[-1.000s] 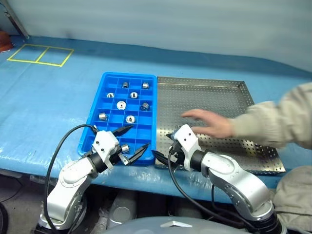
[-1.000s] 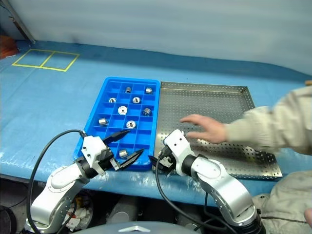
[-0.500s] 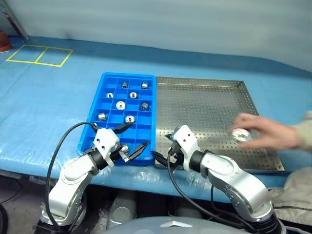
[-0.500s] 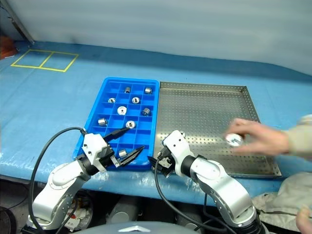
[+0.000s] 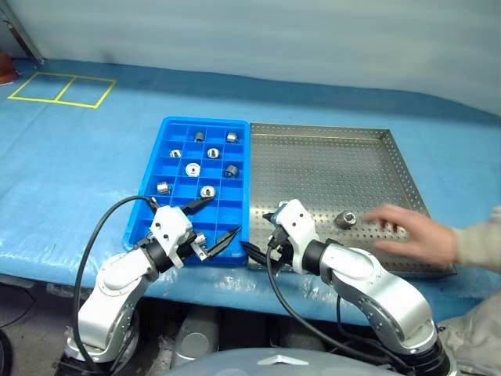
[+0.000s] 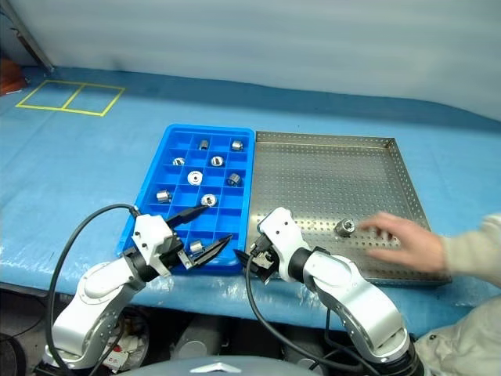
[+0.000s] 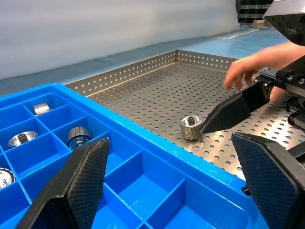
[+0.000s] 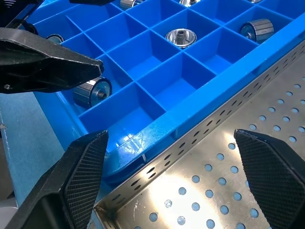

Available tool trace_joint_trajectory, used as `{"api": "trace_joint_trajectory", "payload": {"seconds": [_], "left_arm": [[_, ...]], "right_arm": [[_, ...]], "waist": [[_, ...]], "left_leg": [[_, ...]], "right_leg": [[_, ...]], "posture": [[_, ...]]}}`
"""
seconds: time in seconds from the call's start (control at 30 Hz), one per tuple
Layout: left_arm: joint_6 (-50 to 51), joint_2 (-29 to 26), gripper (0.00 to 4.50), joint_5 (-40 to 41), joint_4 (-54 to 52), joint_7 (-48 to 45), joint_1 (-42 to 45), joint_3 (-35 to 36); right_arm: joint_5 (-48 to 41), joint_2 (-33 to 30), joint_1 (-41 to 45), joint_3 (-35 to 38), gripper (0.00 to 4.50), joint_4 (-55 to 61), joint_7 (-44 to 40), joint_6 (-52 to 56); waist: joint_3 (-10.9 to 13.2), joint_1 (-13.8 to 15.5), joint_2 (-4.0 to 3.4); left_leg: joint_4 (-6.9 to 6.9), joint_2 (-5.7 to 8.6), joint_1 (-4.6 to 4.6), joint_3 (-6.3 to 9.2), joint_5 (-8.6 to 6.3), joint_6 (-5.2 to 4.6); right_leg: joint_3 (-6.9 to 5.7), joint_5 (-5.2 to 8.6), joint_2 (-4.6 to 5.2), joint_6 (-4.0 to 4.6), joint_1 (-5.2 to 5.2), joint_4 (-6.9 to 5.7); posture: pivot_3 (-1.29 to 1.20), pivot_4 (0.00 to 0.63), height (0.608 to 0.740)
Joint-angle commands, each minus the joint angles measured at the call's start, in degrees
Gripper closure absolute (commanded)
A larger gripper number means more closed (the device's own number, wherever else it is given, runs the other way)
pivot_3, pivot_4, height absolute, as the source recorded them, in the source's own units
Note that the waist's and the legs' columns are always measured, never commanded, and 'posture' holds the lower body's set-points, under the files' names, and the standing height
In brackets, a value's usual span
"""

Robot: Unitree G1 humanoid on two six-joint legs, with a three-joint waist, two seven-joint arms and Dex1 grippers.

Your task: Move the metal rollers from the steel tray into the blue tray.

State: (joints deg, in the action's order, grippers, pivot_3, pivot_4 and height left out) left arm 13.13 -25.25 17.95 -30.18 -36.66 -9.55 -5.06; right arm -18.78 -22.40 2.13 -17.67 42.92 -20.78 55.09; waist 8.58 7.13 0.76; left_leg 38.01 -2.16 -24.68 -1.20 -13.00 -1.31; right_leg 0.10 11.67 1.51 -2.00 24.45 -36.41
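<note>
We hold both the left end effector and right end effector spread and empty. One metal roller lies in the steel tray, near a person's hand; reaching now risks collision.

A wide table covered in a bright blue, slightly wrinkled sheet spreads across the scene, its glossy surface catching soft glints of light along the near edge. At the far left, yellow tape marks out two joined rectangles on the cover. Behind the table, along the far side, runs a pale grey-white wall or curtain, evenly lit. At the far left edge a dark slanted bar leans across the backdrop, with a small reddish-brown object beside it
</note>
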Motion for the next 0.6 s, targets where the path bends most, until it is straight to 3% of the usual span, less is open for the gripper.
{"api": "trace_joint_trajectory", "payload": {"seconds": [0.03,0.6], "left_arm": [[-0.3,-0.4,0.00,0.3,-0.3,-0.7,0.8,-0.3],[-0.5,1.8,0.00,-0.3,3.8,0.9,8.4,0.1]], "right_arm": [[-0.3,0.4,0.4,0.3,0.03,2.1,0.4,-1.2],[-0.5,-0.8,-3.6,7.3,0.03,7.2,3.3,0.3]], "waist": [[0.0,-0.1,0.00],[0.0,-2.5,0.01]], "left_leg": [[0.00,0.00,0.00,0.00,0.00,0.00],[0.11,0.04,0.07,-0.08,0.02,-0.03]], "right_leg": [[0.00,0.00,0.00,0.00,0.00,0.00],[0.20,0.00,-0.01,0.00,0.04,-0.27]], "posture": [[0.24,0.150,0.740],[0.15,0.150,0.740]]}}
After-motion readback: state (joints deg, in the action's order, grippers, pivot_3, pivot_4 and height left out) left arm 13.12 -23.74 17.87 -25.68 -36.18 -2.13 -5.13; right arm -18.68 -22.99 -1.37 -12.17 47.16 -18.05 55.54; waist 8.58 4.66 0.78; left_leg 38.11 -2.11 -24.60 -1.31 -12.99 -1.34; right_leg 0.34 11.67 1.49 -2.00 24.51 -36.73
